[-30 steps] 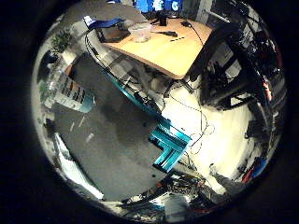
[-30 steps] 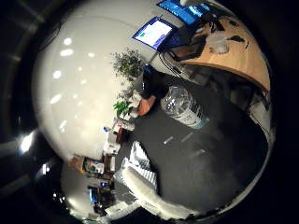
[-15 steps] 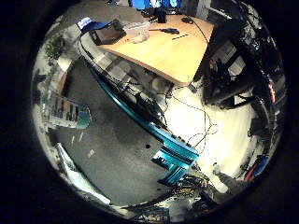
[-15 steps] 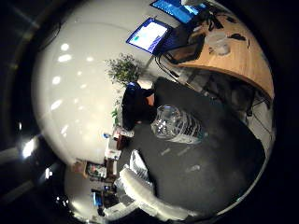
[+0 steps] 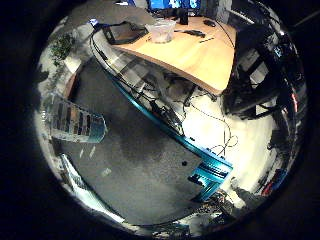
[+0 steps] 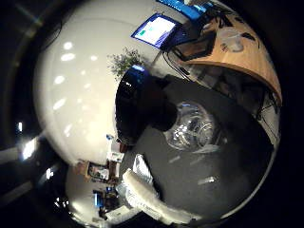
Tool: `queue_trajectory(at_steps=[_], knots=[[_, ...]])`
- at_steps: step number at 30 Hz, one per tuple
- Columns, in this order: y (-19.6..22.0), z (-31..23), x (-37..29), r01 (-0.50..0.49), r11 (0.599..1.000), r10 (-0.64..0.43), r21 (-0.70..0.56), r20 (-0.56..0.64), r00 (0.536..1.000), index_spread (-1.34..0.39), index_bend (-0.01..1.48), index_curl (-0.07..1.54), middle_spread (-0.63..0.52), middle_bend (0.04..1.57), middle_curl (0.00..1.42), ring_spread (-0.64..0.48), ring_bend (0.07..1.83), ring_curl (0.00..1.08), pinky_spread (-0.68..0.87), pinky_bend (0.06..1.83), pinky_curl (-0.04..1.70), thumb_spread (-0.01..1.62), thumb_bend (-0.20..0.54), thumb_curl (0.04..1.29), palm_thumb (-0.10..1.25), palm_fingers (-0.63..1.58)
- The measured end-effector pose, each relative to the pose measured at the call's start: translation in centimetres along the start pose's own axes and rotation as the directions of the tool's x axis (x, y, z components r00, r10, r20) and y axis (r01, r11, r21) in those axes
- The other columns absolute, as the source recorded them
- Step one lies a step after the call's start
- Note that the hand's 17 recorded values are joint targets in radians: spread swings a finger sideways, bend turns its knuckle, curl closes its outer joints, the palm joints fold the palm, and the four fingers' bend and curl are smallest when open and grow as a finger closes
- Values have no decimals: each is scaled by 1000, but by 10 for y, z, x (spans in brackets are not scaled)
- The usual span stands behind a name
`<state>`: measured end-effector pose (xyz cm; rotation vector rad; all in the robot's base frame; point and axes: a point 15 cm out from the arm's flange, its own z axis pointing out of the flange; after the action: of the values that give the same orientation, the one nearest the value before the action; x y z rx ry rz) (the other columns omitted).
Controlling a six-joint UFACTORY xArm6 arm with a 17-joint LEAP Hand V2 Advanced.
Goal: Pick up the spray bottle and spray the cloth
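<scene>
The spray bottle stands on the dark grey table top. It has a clear body and a black spray head, and it fills the middle of the thumb side view, so it is close to the palm. The little finger side view shows its labelled body off to one side. A pale striped cloth lies on the same dark surface a short way from the bottle. No part of the hand shows clearly in either view.
A teal frame rail runs along the edge of the dark table. Beyond it stands a wooden desk carrying a clear plastic tub and a dark tray. A lit monitor, a potted plant and a black chair are around.
The bottle has grown much larger in the thumb side view and its black head now shows. The whole picture has shifted, so the palm has moved closer to it.
</scene>
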<state>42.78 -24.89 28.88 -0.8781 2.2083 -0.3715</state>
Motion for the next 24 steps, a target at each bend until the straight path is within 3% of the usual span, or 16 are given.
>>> queue_trajectory(at_steps=[24], knots=[[29, 46, -21, -40, 997, 42, -63, 31, 999, -92, 133, 199, 265, 158, 195, 374, 295, 259, 607, 930, 256, 961, -30, 324, 308, -106]])
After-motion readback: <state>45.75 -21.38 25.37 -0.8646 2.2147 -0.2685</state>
